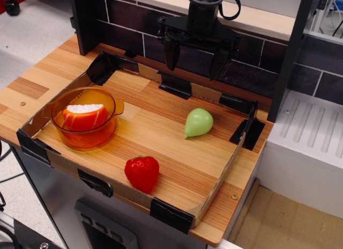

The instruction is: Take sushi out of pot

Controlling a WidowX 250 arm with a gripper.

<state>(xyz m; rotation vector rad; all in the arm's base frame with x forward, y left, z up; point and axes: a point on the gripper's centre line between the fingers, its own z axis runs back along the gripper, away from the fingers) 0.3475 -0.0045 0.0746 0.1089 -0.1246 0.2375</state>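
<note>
Observation.image shows the hand (194,57) hanging spread and empty over the bench's (161,126) back edge, well apart from the sushi (84,116) lying inside the pot (86,135) near the left corner.

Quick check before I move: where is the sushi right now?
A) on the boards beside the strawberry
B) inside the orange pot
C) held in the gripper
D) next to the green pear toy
B: the sushi sits inside the orange pot, while the gripper hangs open and empty near the back wall.
</note>
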